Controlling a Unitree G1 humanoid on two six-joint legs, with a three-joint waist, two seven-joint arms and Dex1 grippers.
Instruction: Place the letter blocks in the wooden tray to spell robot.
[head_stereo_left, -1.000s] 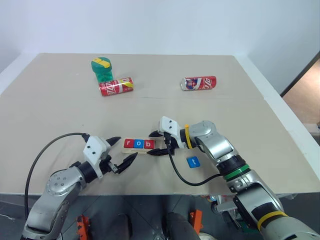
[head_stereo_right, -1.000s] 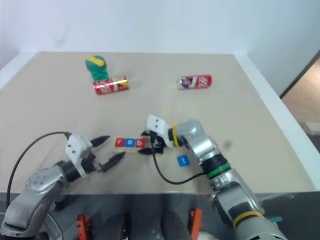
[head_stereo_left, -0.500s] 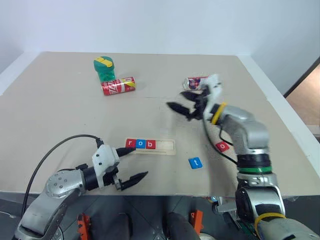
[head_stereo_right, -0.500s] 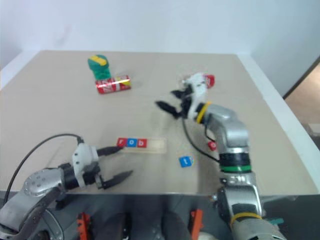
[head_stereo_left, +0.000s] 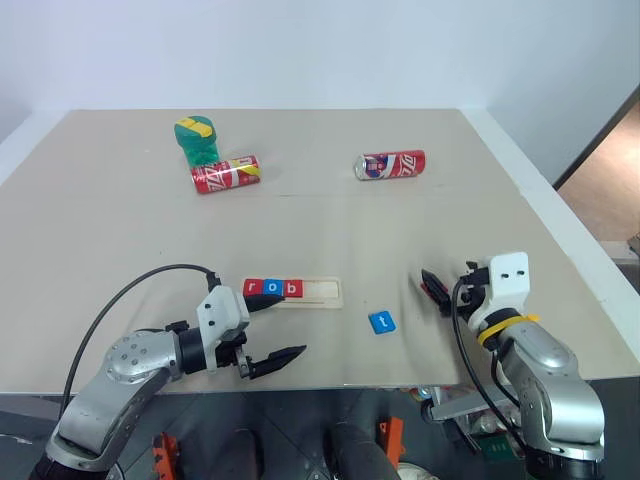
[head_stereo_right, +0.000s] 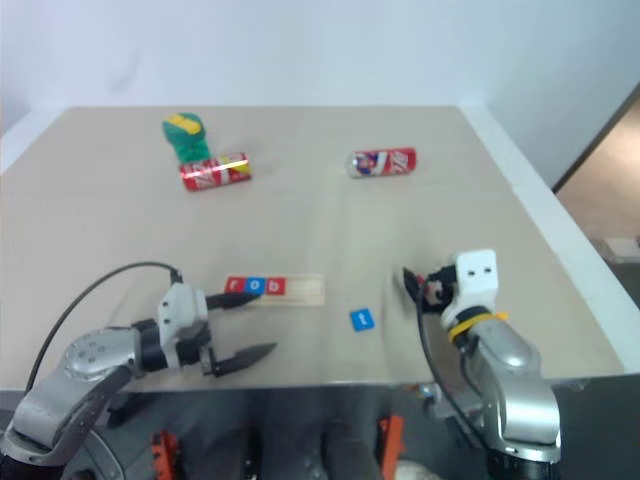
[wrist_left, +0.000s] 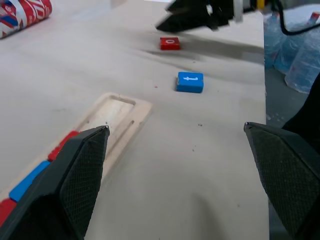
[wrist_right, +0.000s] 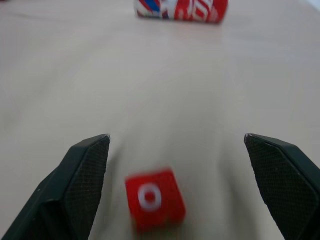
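The wooden tray (head_stereo_left: 325, 292) lies near the table's front, with red r (head_stereo_left: 252, 288), blue o (head_stereo_left: 272, 288) and red b (head_stereo_left: 292, 289) tiles in its left part; its right part is bare. A blue t tile (head_stereo_left: 382, 322) lies flat to the right of the tray. A red o tile (wrist_right: 152, 199) rests on the table just in front of my right gripper (head_stereo_left: 430, 287), which is open and low over the table. My left gripper (head_stereo_left: 275, 328) is open and empty, one finger by the tray's left end, the other nearer the table's front edge.
Two red soda cans (head_stereo_left: 225, 174) (head_stereo_left: 392, 165) lie on their sides at the far part of the table. A green object with a yellow top (head_stereo_left: 197, 139) stands behind the left can. The table's right edge (head_stereo_left: 560, 235) runs close to my right arm.
My right gripper left the tray's right end, swung up and away to the right, and now sits low behind the red o tile. My left gripper turned a little rightward.
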